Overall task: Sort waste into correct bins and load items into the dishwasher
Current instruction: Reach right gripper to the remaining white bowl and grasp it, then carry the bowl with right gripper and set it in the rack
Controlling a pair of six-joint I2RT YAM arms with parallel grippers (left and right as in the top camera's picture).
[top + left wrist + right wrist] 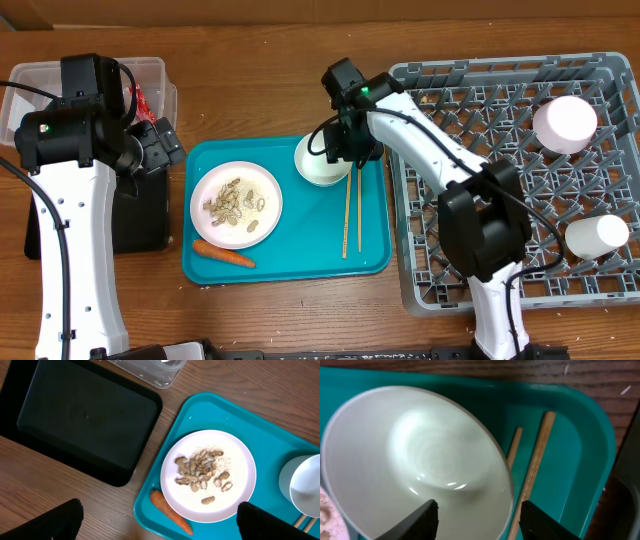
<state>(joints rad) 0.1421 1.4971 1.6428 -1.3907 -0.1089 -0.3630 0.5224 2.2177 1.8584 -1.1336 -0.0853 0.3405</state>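
Note:
A white plate (236, 204) with tan peanut shells (233, 200) sits on the teal tray (290, 262), with an orange carrot (224, 254) in front of it. A white bowl (320, 160) and wooden chopsticks (350, 215) lie on the tray's right side. My right gripper (345, 150) is open, with one finger inside the bowl (420, 460) and one outside its rim, beside the chopsticks (535, 465). My left gripper (165, 145) is wide open and empty above the black tray (140, 225). The left wrist view shows the plate (207, 475), shells (202, 472) and carrot (172, 515). Foil and rice are not seen.
The clear tub (100, 75) at the far left holds a red wrapper (140, 100). The grey dish rack (520, 180) at right holds a white bowl (565, 123) and a white cup (597, 236). The black tray (85, 420) lies beside the teal tray (165, 485).

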